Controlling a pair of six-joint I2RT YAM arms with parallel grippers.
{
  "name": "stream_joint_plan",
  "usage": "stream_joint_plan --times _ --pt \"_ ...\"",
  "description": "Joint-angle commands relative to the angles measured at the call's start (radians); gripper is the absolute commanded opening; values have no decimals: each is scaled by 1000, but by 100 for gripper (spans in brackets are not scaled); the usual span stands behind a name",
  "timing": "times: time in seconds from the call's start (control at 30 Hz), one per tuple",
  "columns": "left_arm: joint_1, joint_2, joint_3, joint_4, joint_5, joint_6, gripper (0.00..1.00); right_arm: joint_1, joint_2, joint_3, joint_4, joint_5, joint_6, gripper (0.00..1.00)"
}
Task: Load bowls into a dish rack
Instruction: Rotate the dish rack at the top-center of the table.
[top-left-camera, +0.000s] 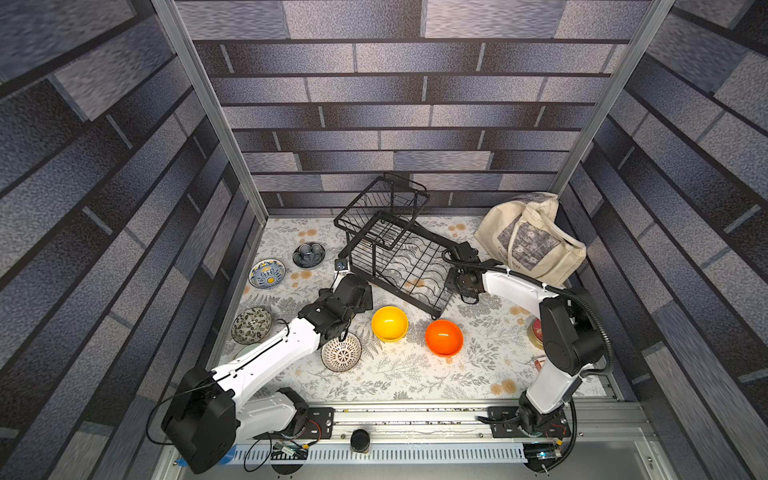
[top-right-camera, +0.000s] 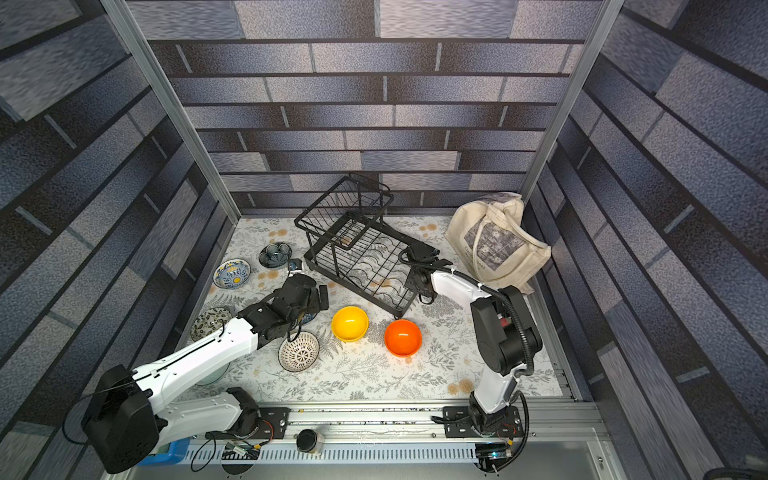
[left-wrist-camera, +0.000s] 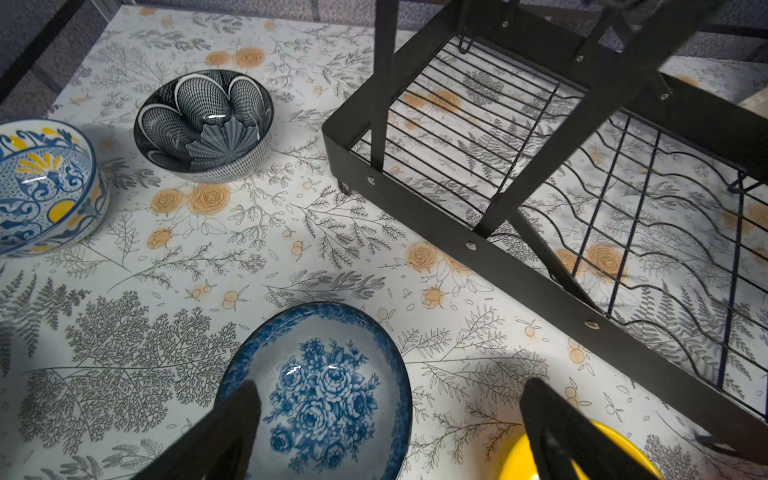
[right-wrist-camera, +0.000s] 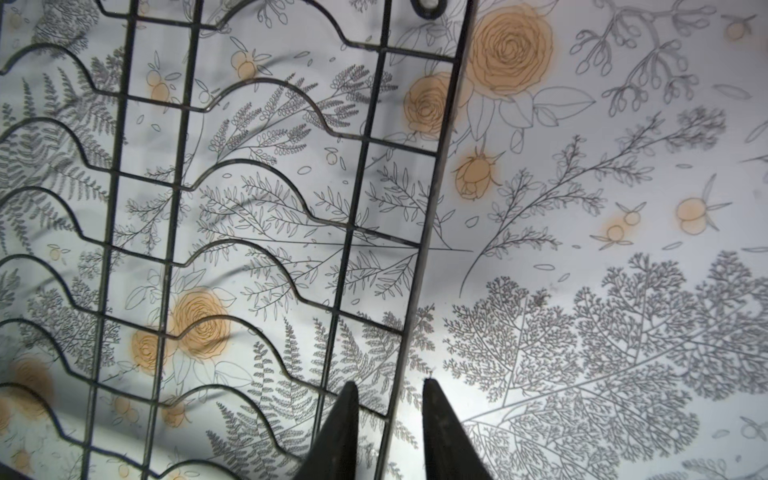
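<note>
2 right fingers (right-wrist-camera: 340, 436) straddle dish rack (right-wrist-camera: 431, 199) rim, grip unclear; left fingers (left-wrist-camera: 224, 428) open above floral bowl (left-wrist-camera: 324, 382).

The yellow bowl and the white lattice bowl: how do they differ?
The yellow bowl is plain and glossy; the white lattice bowl carries a dark pattern inside. The yellow bowl shows whole, while the left arm covers part of the white lattice bowl's rim in both top views. The yellow bowl sits nearer the dish rack. Both stand upright on the table, outside the rack.
</note>
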Motion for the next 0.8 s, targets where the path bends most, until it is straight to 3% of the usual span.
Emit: stream_joint_plan --times 0.0,0.23,0.77 --pt "28 -74 -38 -20 84 -80 100 5 30 64 -69 72 -51 17" --pt "72 -211 -161 49 98 -118 100 5 105 182 -95 112 -173 1" --pt "160 -214 -147 21 209 -123 100 -39 368 570 -188 122 -386 0"
